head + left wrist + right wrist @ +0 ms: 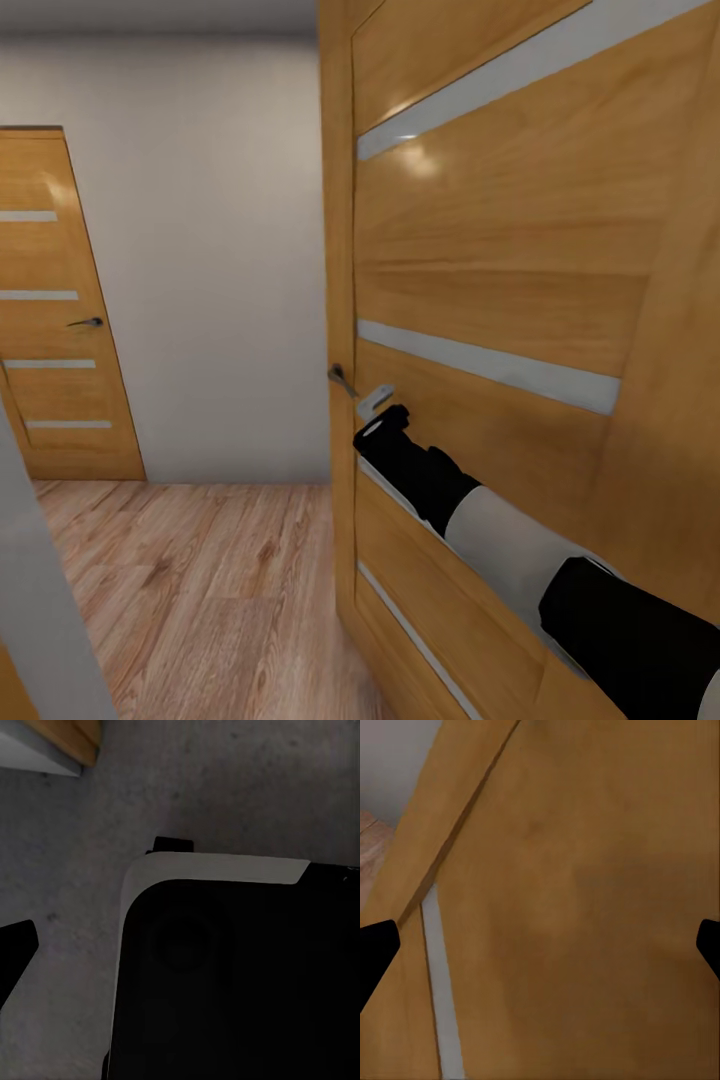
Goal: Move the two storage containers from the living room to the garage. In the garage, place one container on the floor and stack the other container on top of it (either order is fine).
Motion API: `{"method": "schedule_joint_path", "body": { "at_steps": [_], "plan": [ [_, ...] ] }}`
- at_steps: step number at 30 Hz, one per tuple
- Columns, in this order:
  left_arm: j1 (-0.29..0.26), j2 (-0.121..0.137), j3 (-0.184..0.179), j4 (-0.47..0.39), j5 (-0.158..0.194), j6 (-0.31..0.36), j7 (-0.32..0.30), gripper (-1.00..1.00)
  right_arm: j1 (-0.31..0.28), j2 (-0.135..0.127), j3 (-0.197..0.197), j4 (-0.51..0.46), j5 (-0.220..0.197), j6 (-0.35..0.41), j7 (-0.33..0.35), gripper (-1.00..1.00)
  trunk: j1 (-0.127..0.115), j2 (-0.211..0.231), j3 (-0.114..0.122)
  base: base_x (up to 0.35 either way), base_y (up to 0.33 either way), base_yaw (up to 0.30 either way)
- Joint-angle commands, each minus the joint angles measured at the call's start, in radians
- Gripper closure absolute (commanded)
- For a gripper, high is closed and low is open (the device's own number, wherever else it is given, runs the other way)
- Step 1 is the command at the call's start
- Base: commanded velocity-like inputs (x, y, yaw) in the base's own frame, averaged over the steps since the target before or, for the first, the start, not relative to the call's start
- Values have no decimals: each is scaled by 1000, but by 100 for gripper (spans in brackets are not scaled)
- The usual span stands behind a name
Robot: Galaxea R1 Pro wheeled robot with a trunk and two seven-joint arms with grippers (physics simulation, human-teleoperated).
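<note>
**Right Arm at a Wood-Panelled Door; No Bin in Sight**

A wood-panelled door [520, 300] with pale horizontal strips was seen close in front of the robot in the head view, taking up the right half of the picture. Beyond its edge, a cream wall [210, 260] and light wood-plank flooring [200, 590] were shown, with a second, similar door [60, 310] standing shut at the far left. The right arm [520, 550] was stretched forward along the near door, its end close beside the door handle [342, 379]. In the right wrist view the right gripper [540, 945] was pointed at the door panel, its jaws spread wide with nothing between them. Dark grey concrete floor [67, 870] was recorded below the robot's base [240, 982] in the left wrist view. One dark fingertip [15, 945] of the left gripper was seen; whether those jaws were parted could not be told. Neither storage container was caught by any camera.
</note>
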Motion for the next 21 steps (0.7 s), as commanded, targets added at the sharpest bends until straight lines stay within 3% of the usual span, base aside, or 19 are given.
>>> {"method": "schedule_joint_path", "body": {
  "at_steps": [1, 8, 13, 21],
  "plan": [
    [0, 0, 1, 0, 9, -2, -1, -100, -2, 0, 1, 17, -8, 4, -11, -100, 0, 0, -1, 41, 0, 0],
    [0, 0, 1, 0, 9, -3, 0, -100, -10, 0, -11, 71, -8, -2, -13, -100, 0, 0, -1, 10, 0, 0],
    [0, 0, 1, 0, 9, -4, -1, -100, -52, 0, -60, 134, -8, -5, -13, -100, 0, 0, -1, 0, 0, 0],
    [0, 0, 1, 0, 9, -4, -1, -100, -69, 0, -66, 165, -7, -7, -13, -100, 0, 0, -1, 0, 0, 0]
  ]
}}
